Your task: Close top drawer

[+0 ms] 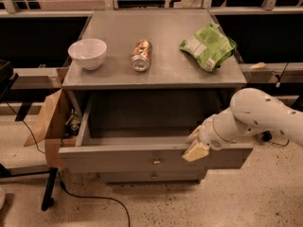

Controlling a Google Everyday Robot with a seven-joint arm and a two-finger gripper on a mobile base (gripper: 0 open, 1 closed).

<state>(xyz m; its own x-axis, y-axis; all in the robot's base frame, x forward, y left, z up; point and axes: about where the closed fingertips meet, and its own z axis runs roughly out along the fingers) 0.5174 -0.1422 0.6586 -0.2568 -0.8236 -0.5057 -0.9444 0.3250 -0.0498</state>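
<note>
The top drawer (pixel 118 157) of the grey cabinet stands pulled out, and what I see of its inside is empty. Its long flat front panel has a small round knob (pixel 156 162) at the centre. My gripper (pixel 195 148), on a white arm coming in from the right, rests against the top edge of the front panel, right of the knob. It holds nothing that I can see.
On the cabinet top (pixel 165 67) sit a white bowl (pixel 88 52), a can lying on its side (pixel 141 55) and a green bag (pixel 208 46). A lower drawer front with a knob (pixel 154 176) shows beneath. An open cardboard box (pixel 47 122) stands at the left.
</note>
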